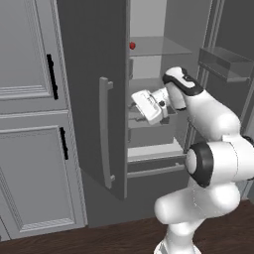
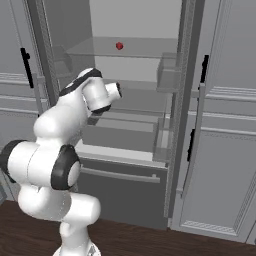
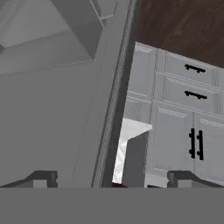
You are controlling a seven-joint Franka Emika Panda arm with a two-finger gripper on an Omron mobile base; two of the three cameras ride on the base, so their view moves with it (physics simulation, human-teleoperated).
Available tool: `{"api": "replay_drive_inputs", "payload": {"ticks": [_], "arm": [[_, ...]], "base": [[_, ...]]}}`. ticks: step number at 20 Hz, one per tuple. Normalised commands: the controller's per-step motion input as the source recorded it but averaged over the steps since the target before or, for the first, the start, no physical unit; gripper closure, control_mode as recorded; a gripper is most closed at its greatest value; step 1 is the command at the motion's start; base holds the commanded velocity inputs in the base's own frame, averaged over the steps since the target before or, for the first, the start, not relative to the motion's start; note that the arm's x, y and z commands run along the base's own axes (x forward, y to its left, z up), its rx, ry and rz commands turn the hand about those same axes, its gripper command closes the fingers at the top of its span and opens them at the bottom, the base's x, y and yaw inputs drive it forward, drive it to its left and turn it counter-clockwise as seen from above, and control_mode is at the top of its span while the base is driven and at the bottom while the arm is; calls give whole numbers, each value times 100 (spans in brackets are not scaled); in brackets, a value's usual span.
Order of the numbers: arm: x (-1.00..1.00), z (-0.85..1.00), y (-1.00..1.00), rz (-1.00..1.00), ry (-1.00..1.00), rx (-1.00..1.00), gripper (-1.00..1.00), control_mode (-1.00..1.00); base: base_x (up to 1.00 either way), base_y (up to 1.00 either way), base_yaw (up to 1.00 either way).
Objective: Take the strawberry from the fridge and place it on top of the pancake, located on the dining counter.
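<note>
The strawberry (image 1: 132, 45) (image 2: 119, 46) is a tiny red blob on an upper glass shelf (image 1: 158, 47) of the open fridge (image 2: 130, 20). My gripper (image 1: 135, 102) (image 2: 119, 90) is inside the fridge opening, about one shelf below the strawberry and apart from it. In the hand view its fingertips (image 3: 43, 178) stand wide apart, open with nothing between them, facing the edge of the fridge door (image 3: 111, 100). The pancake and the dining counter are out of view.
The fridge's left door (image 1: 92, 99) with its bar handle (image 1: 105, 134) stands open close beside the hand. The right door carries clear bins (image 2: 167, 75) (image 1: 223, 62). Grey panelled cabinets (image 1: 30, 124) (image 2: 225, 125) flank the fridge, its bottom drawer (image 2: 120, 185) is shut, and the floor (image 1: 99, 238) is dark wood.
</note>
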Motion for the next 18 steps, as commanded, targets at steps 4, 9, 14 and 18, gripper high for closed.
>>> {"api": "replay_drive_inputs", "payload": {"ticks": [4,9,14,18], "arm": [[56,-12,28,16,2,10,-100,-100],[28,-20,42,6,0,15,-100,-100],[-9,-19,91,-1,0,0,-100,-100],[-13,0,100,-4,0,-1,-100,-100]], "base": [[0,0,0],[0,0,0],[0,0,0],[0,0,0]]}}
